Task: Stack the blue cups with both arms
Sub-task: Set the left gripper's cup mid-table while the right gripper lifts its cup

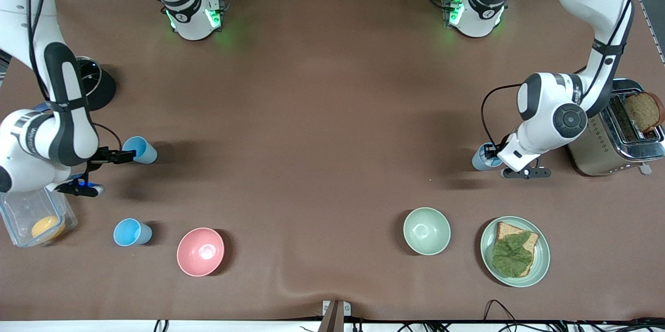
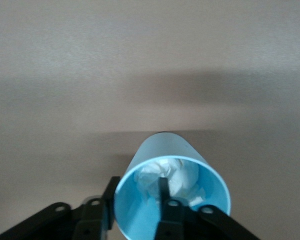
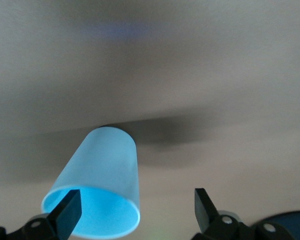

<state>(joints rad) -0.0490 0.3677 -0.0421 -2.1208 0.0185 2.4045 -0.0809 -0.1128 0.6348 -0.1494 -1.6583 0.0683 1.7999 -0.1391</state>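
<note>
Three blue cups stand on the brown table. One blue cup (image 1: pixel 141 149) is at the right arm's end. My right gripper (image 1: pixel 123 156) is open at its rim; in the right wrist view (image 3: pixel 135 212) one finger is at the cup's (image 3: pixel 102 165) mouth and the other stands well apart. A second blue cup (image 1: pixel 482 159) stands beside the toaster. My left gripper (image 1: pixel 489 154) straddles its wall, one finger inside and one outside (image 2: pixel 136 182), with a gap showing inside. This cup (image 2: pixel 165 155) holds crumpled white paper. A third blue cup (image 1: pixel 132 232) stands alone beside the pink bowl.
A pink bowl (image 1: pixel 200 251), a pale green bowl (image 1: pixel 427 230) and a plate with bread and lettuce (image 1: pixel 540 264) stand nearest the front camera. A toaster (image 1: pixel 608 150) holds a bread slice at the left arm's end. A clear container (image 1: pixel 21 207) and a black round open container are at the right arm's end.
</note>
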